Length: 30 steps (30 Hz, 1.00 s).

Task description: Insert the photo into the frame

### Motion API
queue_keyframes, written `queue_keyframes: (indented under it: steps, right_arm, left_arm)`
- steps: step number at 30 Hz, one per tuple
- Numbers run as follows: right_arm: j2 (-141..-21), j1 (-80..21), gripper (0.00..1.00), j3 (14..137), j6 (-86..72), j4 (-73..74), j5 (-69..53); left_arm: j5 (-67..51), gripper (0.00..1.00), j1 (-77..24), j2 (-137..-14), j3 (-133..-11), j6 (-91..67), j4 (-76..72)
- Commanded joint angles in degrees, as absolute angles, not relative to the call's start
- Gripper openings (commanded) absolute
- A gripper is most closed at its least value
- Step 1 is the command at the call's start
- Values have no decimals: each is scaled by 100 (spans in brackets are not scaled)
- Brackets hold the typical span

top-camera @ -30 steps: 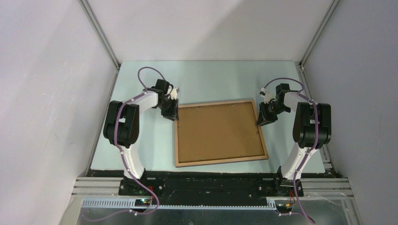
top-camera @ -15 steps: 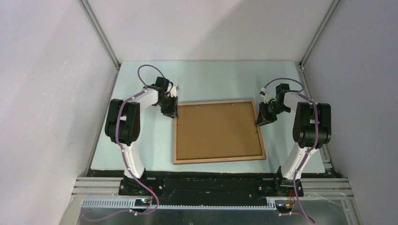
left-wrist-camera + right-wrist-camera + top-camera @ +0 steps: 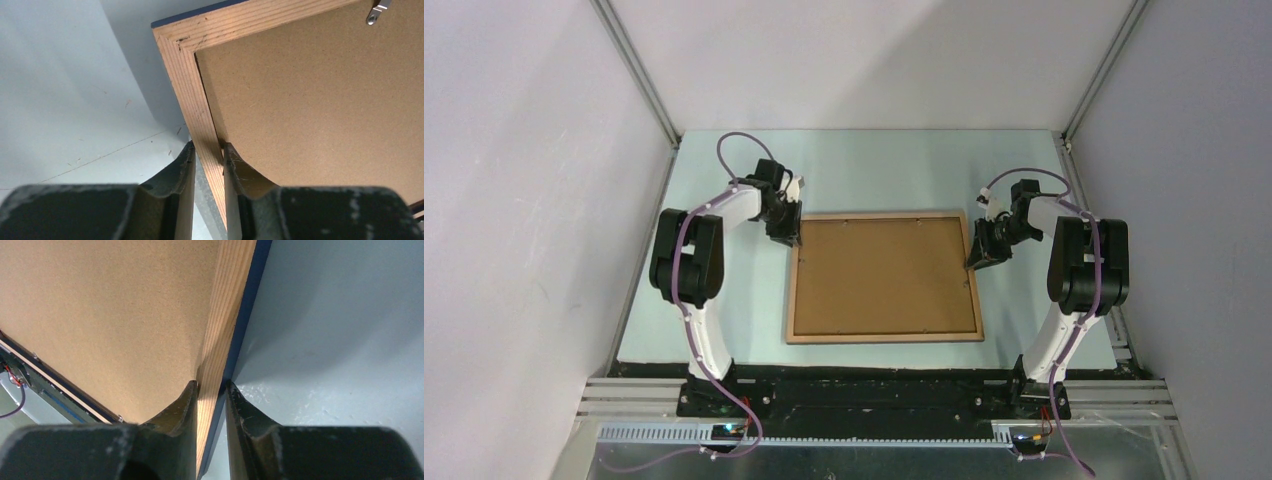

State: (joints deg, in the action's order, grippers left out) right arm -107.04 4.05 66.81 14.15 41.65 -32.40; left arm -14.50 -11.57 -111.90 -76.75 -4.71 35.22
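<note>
The frame (image 3: 884, 337) sits mid-table, wood-brown face up, square to the table edges. A brown backing board (image 3: 882, 277) fills it. The photo is hidden in every view. My left gripper (image 3: 790, 238) is shut on the frame's left rail (image 3: 182, 65) near its far corner, one finger outside it and one on the board (image 3: 310, 100). My right gripper (image 3: 974, 262) is loosening around the right rail (image 3: 227, 300), whose dark blue edge faces the table. In the wrist views the left gripper (image 3: 208, 150) and the right gripper (image 3: 212, 387) each straddle a rail.
A pale green table (image 3: 874, 170) lies between grey enclosure walls. A metal turn clip (image 3: 378, 11) sits on the board near the far rail. Aluminium rails and cables (image 3: 884, 430) run along the near edge by the arm bases.
The frame has turned from tilted to square with the table and shifted slightly left. My left gripper moved back and left with it; the right gripper barely moved.
</note>
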Motion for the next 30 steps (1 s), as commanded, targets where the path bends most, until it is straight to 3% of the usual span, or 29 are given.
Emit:
queue_keyframes:
  steps: [1,13,19,30]
  right_arm:
    - [-10522,404,26,6642,1388,4340,-3804]
    - [-10270,372,50,6502,1336,4348,-3648]
    - [-10055,316,56,6371,1514,4448,-3294]
    - [-9758,18,57,6002,1554,4321,-2513]
  left_arm:
    - [-1257,1,-1090,-11150,-7989,-164,3336]
    - [-1286,0,-1091,-11175,-7862,-443,3302]
    - [-1239,0,-1090,-11184,-7728,-627,3241]
    - [-1278,0,-1090,-11178,-7684,-650,3203]
